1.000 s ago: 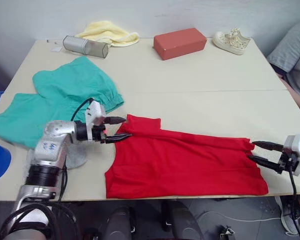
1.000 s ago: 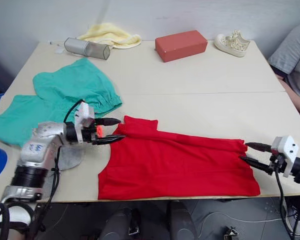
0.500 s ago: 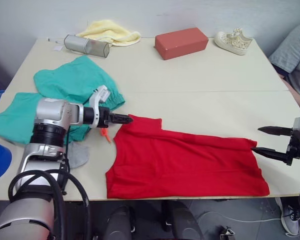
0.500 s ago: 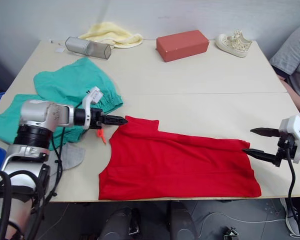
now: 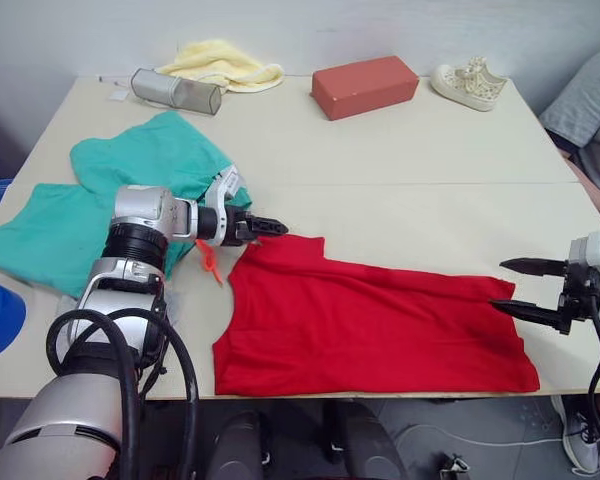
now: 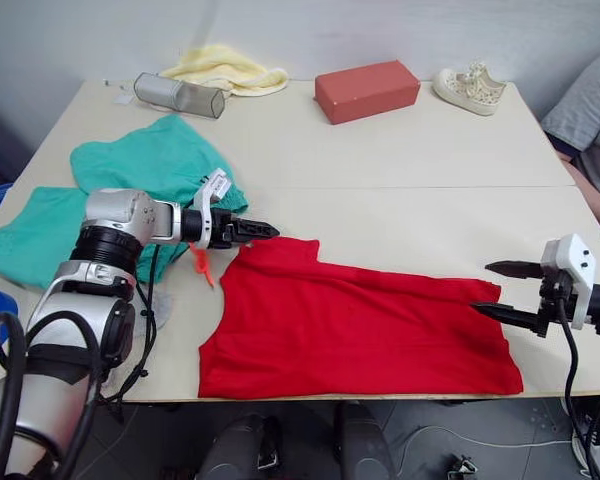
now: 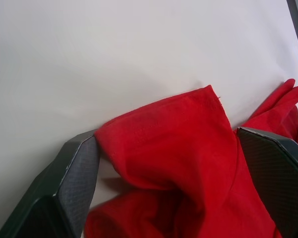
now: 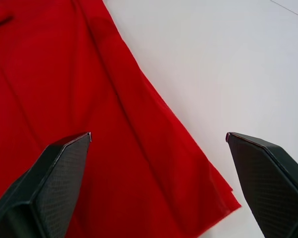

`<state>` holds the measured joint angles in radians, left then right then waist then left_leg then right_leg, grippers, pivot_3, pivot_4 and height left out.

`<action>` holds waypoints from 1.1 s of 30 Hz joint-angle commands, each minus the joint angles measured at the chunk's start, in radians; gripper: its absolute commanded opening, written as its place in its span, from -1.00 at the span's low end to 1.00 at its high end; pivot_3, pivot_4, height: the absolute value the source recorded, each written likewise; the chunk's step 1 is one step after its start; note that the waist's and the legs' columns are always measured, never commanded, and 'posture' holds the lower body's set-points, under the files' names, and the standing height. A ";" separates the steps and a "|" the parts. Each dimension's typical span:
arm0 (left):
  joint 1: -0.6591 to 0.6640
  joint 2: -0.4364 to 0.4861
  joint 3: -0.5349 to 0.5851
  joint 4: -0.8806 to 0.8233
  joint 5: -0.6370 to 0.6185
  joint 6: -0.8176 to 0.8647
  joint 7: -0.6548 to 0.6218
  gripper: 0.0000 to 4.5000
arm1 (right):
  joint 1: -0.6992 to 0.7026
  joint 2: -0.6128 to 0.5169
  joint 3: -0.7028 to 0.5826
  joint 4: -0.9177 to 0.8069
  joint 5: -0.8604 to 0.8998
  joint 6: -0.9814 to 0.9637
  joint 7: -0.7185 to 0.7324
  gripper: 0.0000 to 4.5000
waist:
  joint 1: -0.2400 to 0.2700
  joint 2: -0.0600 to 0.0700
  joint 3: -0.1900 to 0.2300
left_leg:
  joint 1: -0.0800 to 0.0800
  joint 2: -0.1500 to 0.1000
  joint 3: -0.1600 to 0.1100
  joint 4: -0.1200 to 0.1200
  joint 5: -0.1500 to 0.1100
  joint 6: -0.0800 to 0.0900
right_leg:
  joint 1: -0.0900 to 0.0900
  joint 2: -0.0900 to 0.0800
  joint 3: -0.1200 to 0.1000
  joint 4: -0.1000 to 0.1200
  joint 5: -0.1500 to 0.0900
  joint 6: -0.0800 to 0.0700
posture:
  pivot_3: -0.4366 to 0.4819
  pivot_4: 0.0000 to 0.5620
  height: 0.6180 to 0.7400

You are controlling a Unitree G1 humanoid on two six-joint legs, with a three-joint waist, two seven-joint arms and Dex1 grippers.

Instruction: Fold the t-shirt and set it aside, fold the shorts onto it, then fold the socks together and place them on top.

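Red t-shirt [image 5: 370, 325] spread lengthwise across lower centre of frame, near front edge of cream table [image 5: 400, 150], folded once by the look of it. Soft, light, limp cotton: likely to sag and drag, slide easily on the smooth top; best pinched at corners or hem edges, both ends lifted together to keep the fold straight.

Left gripper [image 5: 265, 228] at left centre, reaching over the shirt's upper-left corner; left wrist view shows jaws spread wide with a bunched red corner [image 7: 179, 134] lying between them, one pad touching cloth, not clamped. Right gripper [image 5: 515, 287] at lower right, jaws wide apart, tips just beside the shirt's right edge, nothing held.

Teal shorts [image 5: 130, 190] at left, orange drawstring [image 5: 210, 265] trailing toward the shirt.

Versus half a second ago: left gripper tips further along over the corner; right gripper closer in to the right edge; shirt unmoved.
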<state>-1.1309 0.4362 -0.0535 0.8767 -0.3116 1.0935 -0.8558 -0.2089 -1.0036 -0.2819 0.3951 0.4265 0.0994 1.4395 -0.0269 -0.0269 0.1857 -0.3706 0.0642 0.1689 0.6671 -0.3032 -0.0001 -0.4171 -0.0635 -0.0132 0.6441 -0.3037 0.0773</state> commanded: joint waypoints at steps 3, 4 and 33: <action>0.006 -0.026 -0.006 0.050 0.037 -0.040 0.010 0.55 | 0.052 0.017 -0.083 -0.146 0.084 0.035 -0.022 1.00 | 0.001 0.000 0.000 | 0.000 0.000 -0.001 0.000 0.000 0.000 | 0.000 -0.001 0.000 0.000 0.000 0.000 | -0.05 -0.47 1.00; 0.009 -0.028 -0.005 0.052 0.040 -0.044 0.007 0.43 | 0.061 0.022 -0.090 -0.168 0.093 0.041 -0.028 1.00 | 0.000 0.000 0.000 | 0.000 0.000 -0.001 0.000 0.000 0.000 | 0.000 -0.001 0.000 0.000 0.000 0.000 | -0.05 -0.47 1.00; 0.495 0.037 0.109 -0.504 -0.056 -0.914 -0.445 -0.99 | 0.255 0.070 -0.159 -0.307 0.112 0.030 -0.117 1.00 | 0.000 0.000 0.000 | 0.000 0.000 -0.001 -0.002 -0.001 0.002 | 0.001 -0.003 0.001 -0.002 0.000 0.000 | -0.05 -0.47 1.00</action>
<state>-0.6530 0.4603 0.0671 0.4219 -0.3746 0.2578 -1.2513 0.0394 -0.9372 -0.4009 0.0868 0.5367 0.1492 1.3250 -0.0274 -0.0273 0.1859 -0.3708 0.0645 0.1673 0.6652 -0.3039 0.0018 -0.4159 -0.0663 -0.0115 0.6420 -0.3036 0.0771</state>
